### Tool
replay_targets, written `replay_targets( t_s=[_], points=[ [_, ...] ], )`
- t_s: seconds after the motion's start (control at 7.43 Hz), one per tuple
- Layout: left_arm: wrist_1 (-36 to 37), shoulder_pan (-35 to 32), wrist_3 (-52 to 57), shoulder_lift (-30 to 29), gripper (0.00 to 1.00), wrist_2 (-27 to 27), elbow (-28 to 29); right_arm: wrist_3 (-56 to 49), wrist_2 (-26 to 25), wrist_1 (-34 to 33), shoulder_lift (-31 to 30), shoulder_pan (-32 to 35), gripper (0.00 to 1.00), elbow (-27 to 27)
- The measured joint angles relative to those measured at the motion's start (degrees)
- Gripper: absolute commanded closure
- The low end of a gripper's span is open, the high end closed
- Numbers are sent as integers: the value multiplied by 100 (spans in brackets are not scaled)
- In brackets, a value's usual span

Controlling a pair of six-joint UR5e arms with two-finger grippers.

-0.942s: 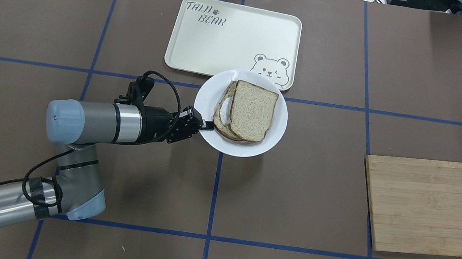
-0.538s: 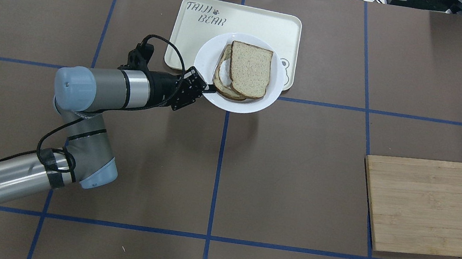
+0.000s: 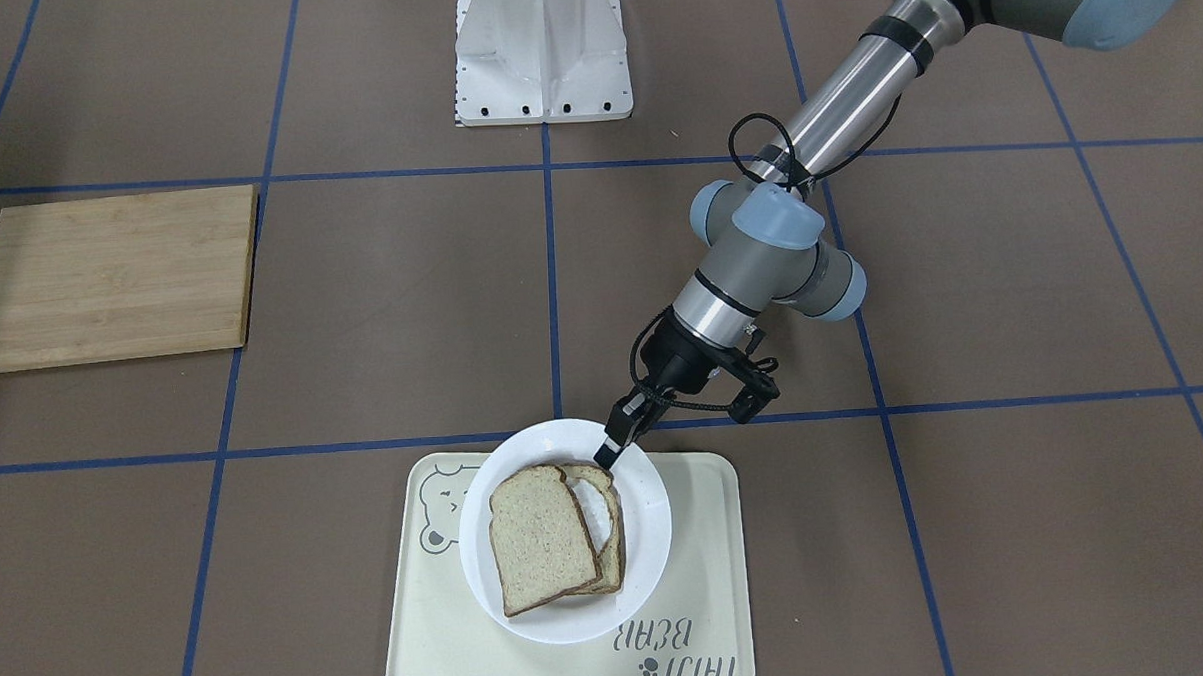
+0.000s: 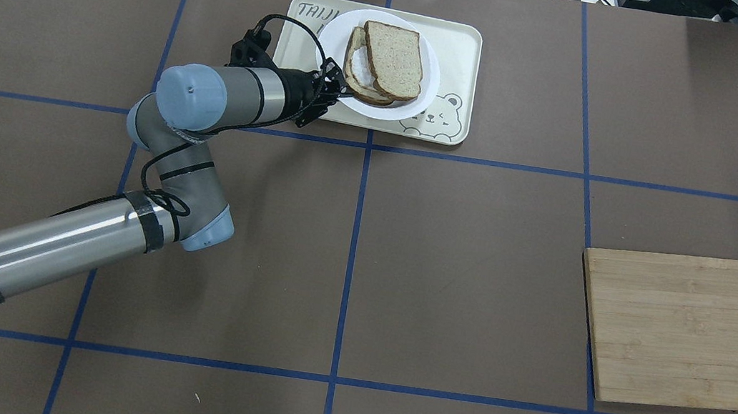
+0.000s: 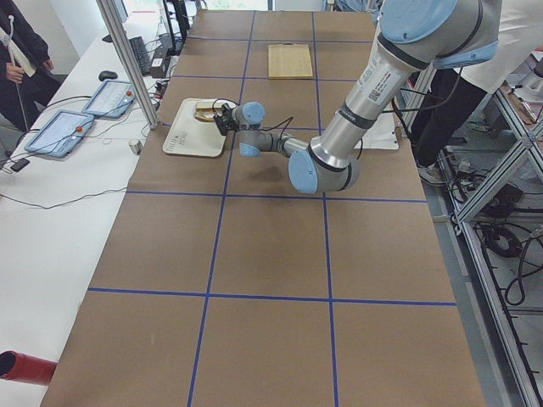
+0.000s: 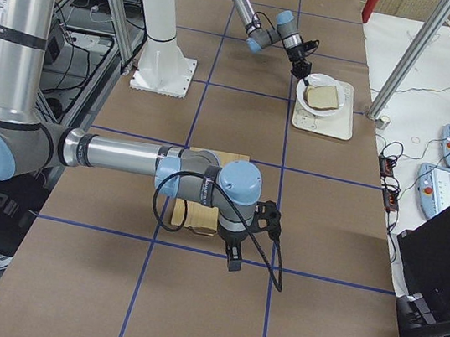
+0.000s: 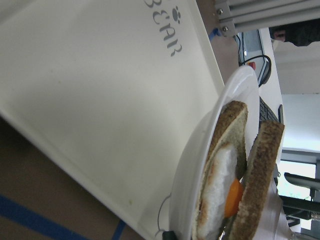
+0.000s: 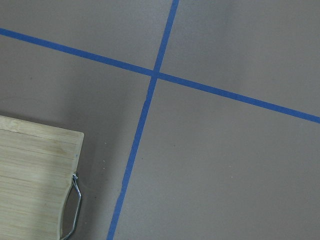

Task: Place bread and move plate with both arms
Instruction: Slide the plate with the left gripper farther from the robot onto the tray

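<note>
Black fingers of the left gripper (image 3: pixel 610 448) are pinching narrowly on the robot-side rim of the round glossy white plate (image 3: pixel 645 502). The plate is sitting over the cream rectangular bear-print tray (image 3: pixel 704 545), toward its lettered end, though I cannot tell whether its base is touching the tray. The plain slice of pale brown-crusted bread (image 3: pixel 538 535) is lying on top of the egg-topped slice (image 3: pixel 601 506), which is sticking out from under it toward the gripper.

The step in hand is probably the setting-down of the plate. Doing it well means bringing the plate down level and slowly, so the loose top slice is not sliding; gripping the rim until the base is flat on the tray; then opening and backing out along the arm's own line, so as not to drag the rim.

The left wrist view is showing the orange yolk and white between the two slices, where the overhead view is giving only a white sliver; the front-facing view is showing the fingers on the rim most plainly.

The right gripper (image 6: pixel 233 259) is appearing only in the exterior right view, beside the light wooden cutting board (image 4: pixel 691 332), so I cannot tell how its jaws are standing; its wrist camera is showing only the board's corner and metal handle (image 8: pixel 72 200).
</note>
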Motion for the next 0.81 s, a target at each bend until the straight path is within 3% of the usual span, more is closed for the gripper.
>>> replay_targets(
  t_s=[0.13,0.27,0.54,0.81],
  points=[
    [191,-1,21,-201,90,116,251,4,0,0,-3,0,0,-3],
    [334,-3,130,-308,2,186,362,8,0,0,-3,0,0,-6],
    [549,-42,750,-318,1,224,286,38,-3,11,-4,0,0,-9],
    [979,-118,1373,126,1,136,-554,49,-2,22,-4,0,0,-9]
  ],
)
